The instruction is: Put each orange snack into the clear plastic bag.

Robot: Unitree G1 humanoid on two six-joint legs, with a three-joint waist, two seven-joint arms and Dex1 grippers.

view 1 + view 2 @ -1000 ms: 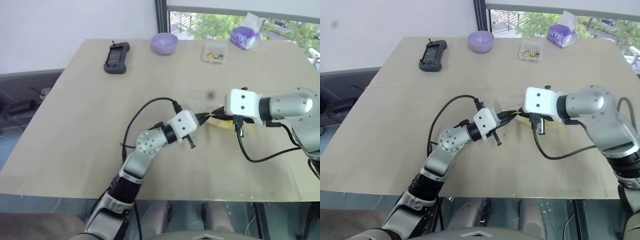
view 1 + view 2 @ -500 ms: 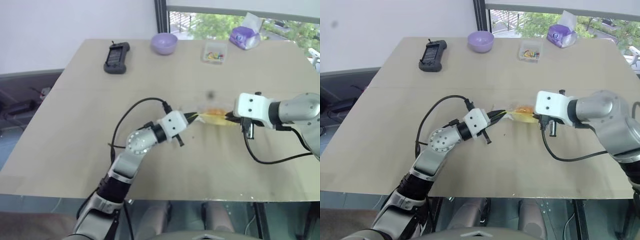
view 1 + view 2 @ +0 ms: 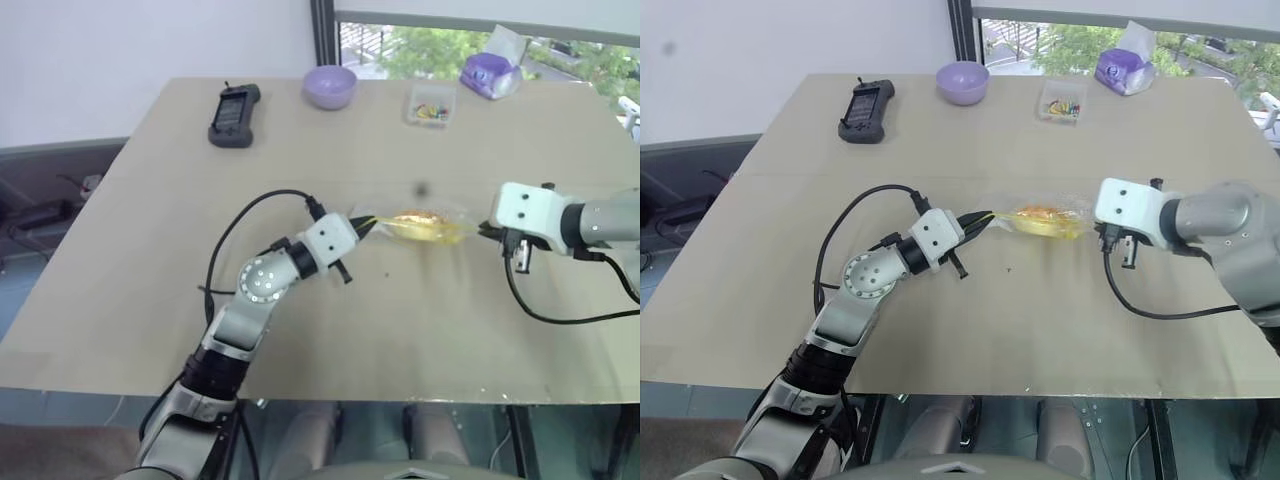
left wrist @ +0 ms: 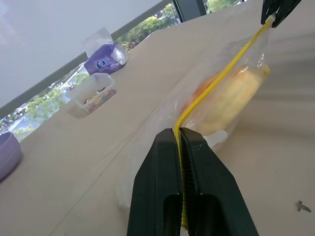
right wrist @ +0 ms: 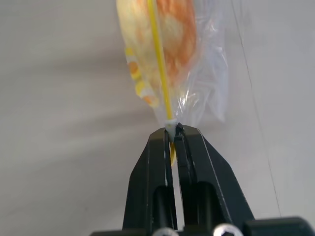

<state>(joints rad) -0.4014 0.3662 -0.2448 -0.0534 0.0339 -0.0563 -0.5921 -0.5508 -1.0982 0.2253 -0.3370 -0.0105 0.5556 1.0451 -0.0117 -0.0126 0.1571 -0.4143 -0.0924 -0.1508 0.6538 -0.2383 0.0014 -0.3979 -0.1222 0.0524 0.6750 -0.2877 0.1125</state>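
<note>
Clear plastic bag [image 3: 420, 224], orange snack [image 5: 165, 29] inside

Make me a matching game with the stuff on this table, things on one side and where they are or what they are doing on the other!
Things:
1. round golden-orange snack
2. round purple bowl
3. black handheld controller
4. left gripper

Places or states:
A. pinching the yellow seal strip
B. inside the clear plastic bag
C. by the window edge, empty
D. far left part of the table

Pairs: 1-B, 2-C, 3-D, 4-A
</note>
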